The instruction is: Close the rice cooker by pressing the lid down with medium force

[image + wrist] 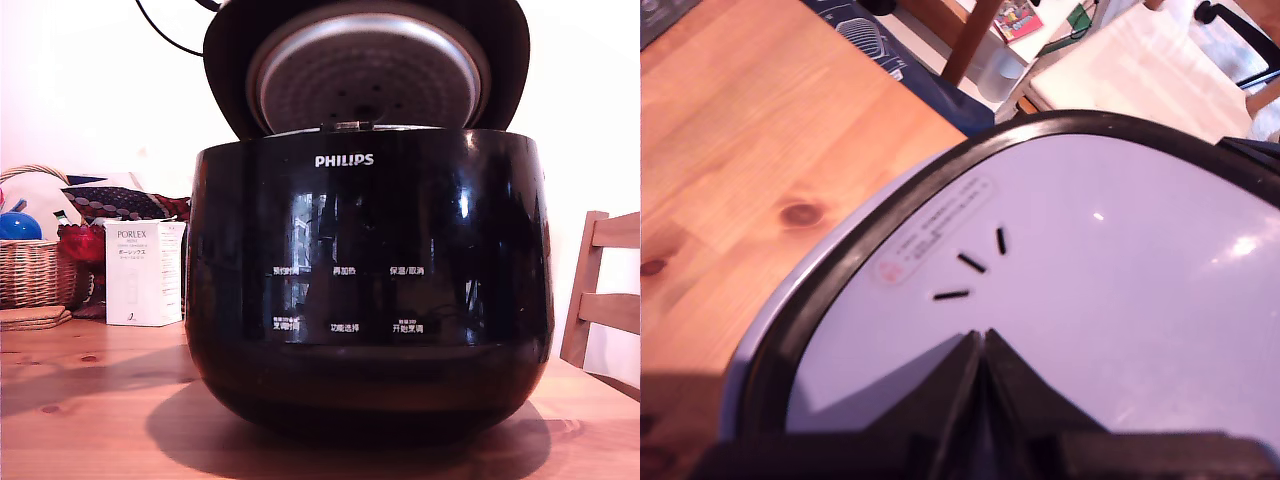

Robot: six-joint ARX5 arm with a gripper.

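- At the exterior view's left I see a wicker basket [30,270] with a blue ball in it, a red glass dish [82,243] and a white Porlex box [143,272], all on the bench [90,400] and well clear of the lid's swing.
- The rice cooker [370,290] sits mid-bench, close to the camera and filling that view; it looks heavy and squat, so I judge it will stay put under a push.
- Its lid [365,70] stands raised on the rear hinge, dimpled metal inner plate facing forward.
- In the wrist view the lid's outer face [1110,300] is smooth and glossy, so likely slippery; I would press flat near its front-middle rather than grip.
- My pincer [983,345] has its tips together, holding nothing, close over that face; I cannot tell whether it touches.
- At the exterior view's right a wooden chair [603,290] stands beside the bench, apart from the cooker.
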